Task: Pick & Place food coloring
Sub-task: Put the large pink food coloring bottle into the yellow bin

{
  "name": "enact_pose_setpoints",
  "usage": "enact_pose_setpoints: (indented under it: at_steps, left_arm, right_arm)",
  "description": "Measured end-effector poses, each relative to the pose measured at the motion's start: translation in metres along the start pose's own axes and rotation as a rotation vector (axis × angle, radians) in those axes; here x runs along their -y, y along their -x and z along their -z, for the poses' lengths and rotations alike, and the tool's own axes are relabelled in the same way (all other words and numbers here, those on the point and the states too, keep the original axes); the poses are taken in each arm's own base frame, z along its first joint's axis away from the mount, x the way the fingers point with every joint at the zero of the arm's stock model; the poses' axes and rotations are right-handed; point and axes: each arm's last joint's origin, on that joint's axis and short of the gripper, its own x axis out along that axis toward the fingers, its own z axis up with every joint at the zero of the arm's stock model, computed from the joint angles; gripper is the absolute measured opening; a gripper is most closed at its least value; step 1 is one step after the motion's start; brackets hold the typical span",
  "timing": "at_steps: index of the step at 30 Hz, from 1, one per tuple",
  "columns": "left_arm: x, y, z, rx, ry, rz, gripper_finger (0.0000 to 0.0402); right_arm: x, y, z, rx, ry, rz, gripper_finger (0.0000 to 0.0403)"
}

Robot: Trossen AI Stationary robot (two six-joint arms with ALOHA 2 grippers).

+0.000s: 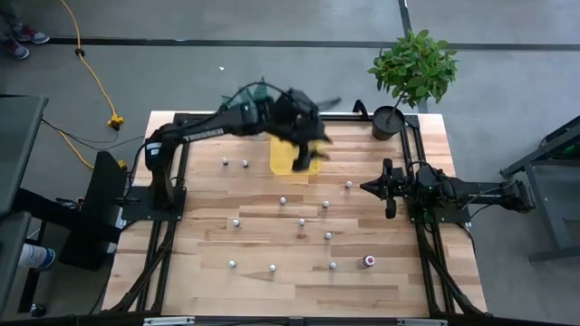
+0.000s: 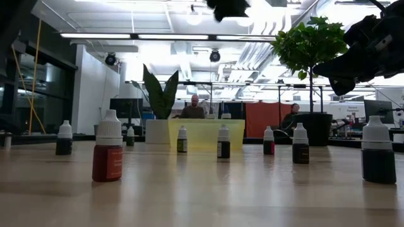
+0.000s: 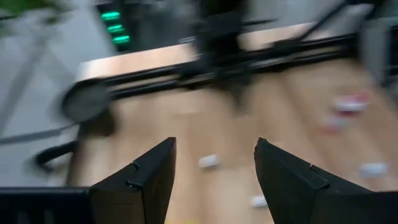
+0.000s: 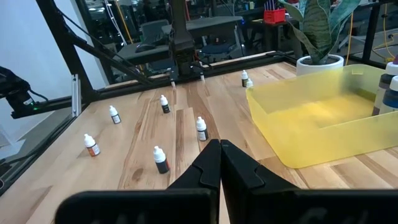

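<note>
Several tiny white-capped food coloring bottles (image 1: pixel 302 222) stand upright, scattered over the wooden table; a slightly larger pink one (image 1: pixel 369 261) stands near the front right. They also show in the low view (image 2: pixel 108 154) and the right wrist view (image 4: pixel 160 160). My left gripper (image 1: pixel 313 143) is open and empty above the yellow tray (image 1: pixel 283 161); its wrist view (image 3: pixel 214 146) is blurred. My right gripper (image 1: pixel 365 187) is shut and empty at the table's right, pointing left (image 4: pixel 219 144). Two bottles (image 4: pixel 388 87) show at the tray's far side; I cannot tell whether they are inside it.
The translucent yellow tray (image 4: pixel 323 118) sits at the table's far middle. A potted plant (image 1: pixel 388 120) stands at the far right corner. Dark frame rails (image 1: pixel 172 195) run along the table's left and right sides. People sit in the room beyond the table (image 2: pixel 193 108).
</note>
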Motion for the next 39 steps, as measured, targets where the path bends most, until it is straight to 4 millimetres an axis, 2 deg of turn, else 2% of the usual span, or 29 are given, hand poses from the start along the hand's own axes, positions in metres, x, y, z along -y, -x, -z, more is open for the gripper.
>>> enact_pose_setpoints:
  at_steps: [6, 12, 15, 19, 23, 26, 28, 32, 35, 39]
  left_arm:
    - [0.065, -0.013, -0.010, -0.019, -0.036, 0.242, 0.0207]
    - [0.125, -0.034, -0.010, -0.090, -0.104, 0.290, 0.0207]
    - [0.144, -0.048, -0.009, -0.118, -0.094, 0.278, 0.0207]
    - [0.155, -0.076, -0.008, -0.181, -0.025, 0.233, 0.0207]
    - [0.162, -0.099, -0.015, -0.225, 0.014, 0.204, 0.0207]
    - [0.171, -0.118, -0.009, -0.214, 0.016, 0.197, 0.0207]
    - [0.175, -0.122, -0.005, -0.234, 0.045, 0.205, 0.0207]
    - [0.182, -0.138, -0.003, -0.203, 0.040, 0.195, 0.0207]
    - [0.186, -0.164, 0.005, -0.141, 0.036, 0.185, 0.0207]
    - [0.190, -0.184, 0.004, -0.020, 0.030, 0.184, 0.0207]
  right_arm:
    - [0.000, 0.000, 0.000, 0.000, 0.000, 0.000, 0.0000]
    - [0.000, 0.000, 0.000, 0.000, 0.000, 0.000, 0.0000]
    - [0.000, 0.000, 0.000, 0.000, 0.000, 0.000, 0.0000]
    - [0.000, 0.000, 0.000, 0.000, 0.000, 0.000, 0.0000]
    - [0.000, 0.000, 0.000, 0.000, 0.000, 0.000, 0.0000]
    - [0.000, 0.000, 0.000, -0.001, 0.000, 0.000, 0.0000]
    - [0.000, 0.000, 0.000, 0.000, 0.000, -0.001, 0.0000]
    - [0.000, -0.001, 0.000, -0.005, 0.000, 0.002, 0.0000]
    - [0.000, -0.001, 0.001, -0.012, 0.000, 0.001, 0.0000]
    - [0.000, -0.001, 0.002, -0.020, 0.000, 0.002, 0.0000]
